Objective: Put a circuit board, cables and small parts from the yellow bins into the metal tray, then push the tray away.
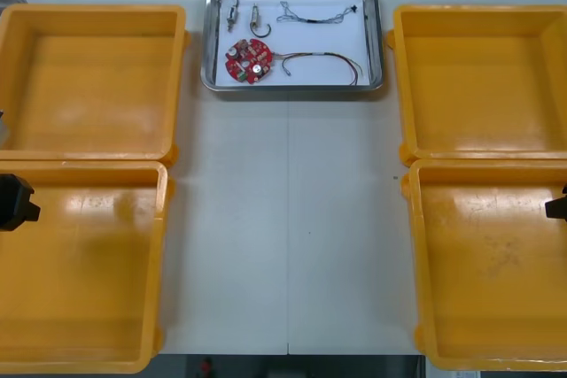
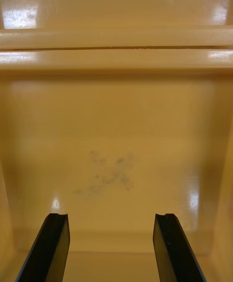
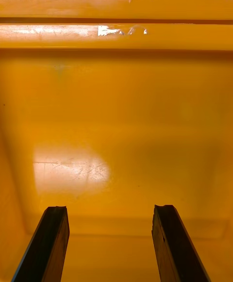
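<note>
Your left fingers (image 3: 46,243) are hanging apart and empty over the near left yellow bin (image 1: 80,307), and your right fingers (image 2: 48,243) are doing the same on the right. Far across the tabletop (image 1: 288,219) the metal tray (image 1: 376,33) is holding the circuit board (image 1: 248,60), cables (image 1: 323,61) and small metal parts (image 1: 232,13), so the job is looking done and nothing more is needing doing.

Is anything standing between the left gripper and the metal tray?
Yes: the left gripper hangs open over the near left bin; that bin's rim and the far left bin stand between it and the metal tray. The right gripper waits over the near right bin.
</note>
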You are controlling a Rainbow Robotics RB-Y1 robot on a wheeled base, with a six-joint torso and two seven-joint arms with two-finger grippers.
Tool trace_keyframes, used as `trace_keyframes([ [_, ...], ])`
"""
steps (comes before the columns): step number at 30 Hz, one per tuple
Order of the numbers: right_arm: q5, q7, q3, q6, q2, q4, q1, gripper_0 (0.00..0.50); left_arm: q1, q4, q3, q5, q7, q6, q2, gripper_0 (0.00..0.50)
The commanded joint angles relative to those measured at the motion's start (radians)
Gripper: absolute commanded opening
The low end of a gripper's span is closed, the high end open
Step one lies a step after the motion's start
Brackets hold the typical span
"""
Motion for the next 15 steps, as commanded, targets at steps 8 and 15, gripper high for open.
trace_keyframes([
  [8,0.004,-0.005,-0.026,0.003,-0.035,-0.03,0.018,0.5,0.015,-0.027,0.025,-0.002,-0.045,0.006,0.041,0.5],
  [15,0.004,-0.005,-0.026,0.003,-0.035,-0.03,0.018,0.5,0.015,-0.027,0.025,-0.002,-0.045,0.006,0.041,0.5],
])
